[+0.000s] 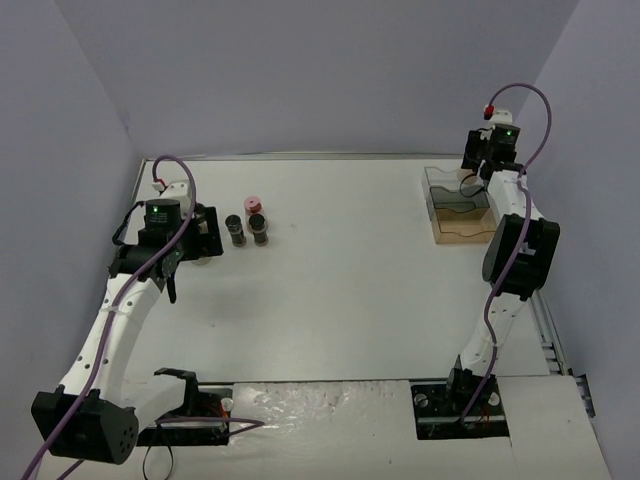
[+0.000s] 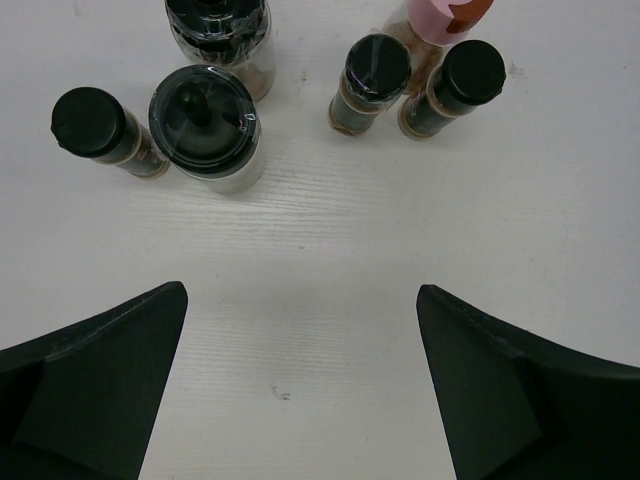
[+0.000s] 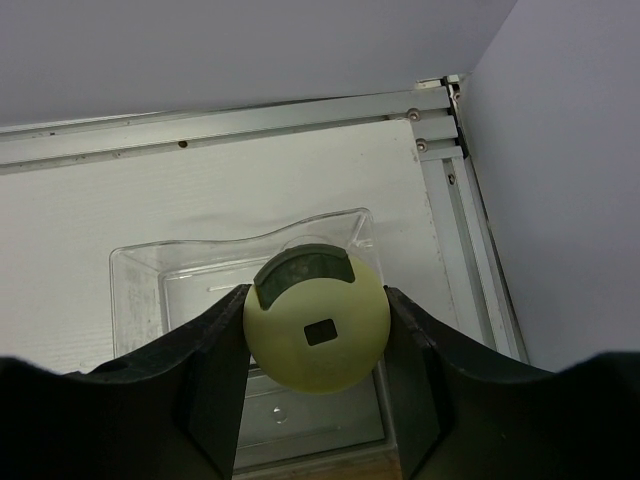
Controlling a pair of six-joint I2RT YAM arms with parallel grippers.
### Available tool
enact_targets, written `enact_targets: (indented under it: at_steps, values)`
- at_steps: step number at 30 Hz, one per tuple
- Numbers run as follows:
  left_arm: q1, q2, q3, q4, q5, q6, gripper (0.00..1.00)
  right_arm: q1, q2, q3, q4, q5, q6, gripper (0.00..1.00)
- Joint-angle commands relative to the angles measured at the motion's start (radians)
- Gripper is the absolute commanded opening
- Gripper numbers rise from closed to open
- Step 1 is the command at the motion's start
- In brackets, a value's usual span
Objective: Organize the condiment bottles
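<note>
My right gripper [image 3: 316,305] is shut on a condiment bottle with a pale yellow cap [image 3: 318,345], holding it above the clear tray [image 3: 140,268] near its far right corner. In the top view that gripper [image 1: 478,176] hangs over the tray [image 1: 442,214] at the back right. Several other condiment bottles stand in a group ahead of my left gripper [image 2: 300,295], which is open over bare table: two wide black-lidded shakers [image 2: 205,125], a small black-capped jar [image 2: 90,122], two dark jars [image 2: 377,70] [image 2: 468,75] and a pink-capped one [image 2: 445,15].
The tray has a wood-coloured floor only in its front part and sits close to the right wall and the table's metal rail [image 3: 480,230]. In the top view, the pink-capped bottle [image 1: 254,204] and two dark jars [image 1: 234,229] stand right of the left gripper [image 1: 203,240].
</note>
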Motion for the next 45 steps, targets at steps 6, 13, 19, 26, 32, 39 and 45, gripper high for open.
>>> enact_targets:
  at_steps: [6, 13, 19, 26, 32, 39, 45]
  values:
    - [0.007, 0.0, 0.018, 0.059, 0.024, -0.01, 0.97, -0.004, 0.012, 0.051, 0.123, -0.012, -0.031, 0.0]
    - [0.007, 0.004, 0.015, 0.065, 0.034, -0.012, 0.97, -0.004, 0.055, 0.064, 0.125, -0.002, -0.02, 0.05]
    - [0.007, 0.011, 0.012, 0.07, 0.048, -0.014, 0.97, -0.004, 0.08, 0.063, 0.127, 0.036, -0.022, 0.15]
    - [0.007, 0.015, 0.011, 0.072, 0.051, -0.014, 0.97, -0.005, 0.104, 0.072, 0.129, 0.05, -0.01, 0.32]
    - [0.008, 0.02, 0.01, 0.077, 0.059, -0.015, 0.97, -0.004, 0.08, 0.069, 0.116, 0.049, 0.011, 0.72]
    - [0.015, 0.02, 0.005, 0.088, 0.09, -0.021, 0.97, -0.001, -0.069, 0.001, 0.117, 0.063, 0.047, 0.91]
    - [0.01, 0.04, 0.002, 0.119, 0.163, -0.057, 0.97, 0.056, -0.292, -0.112, 0.075, 0.08, 0.099, 1.0]
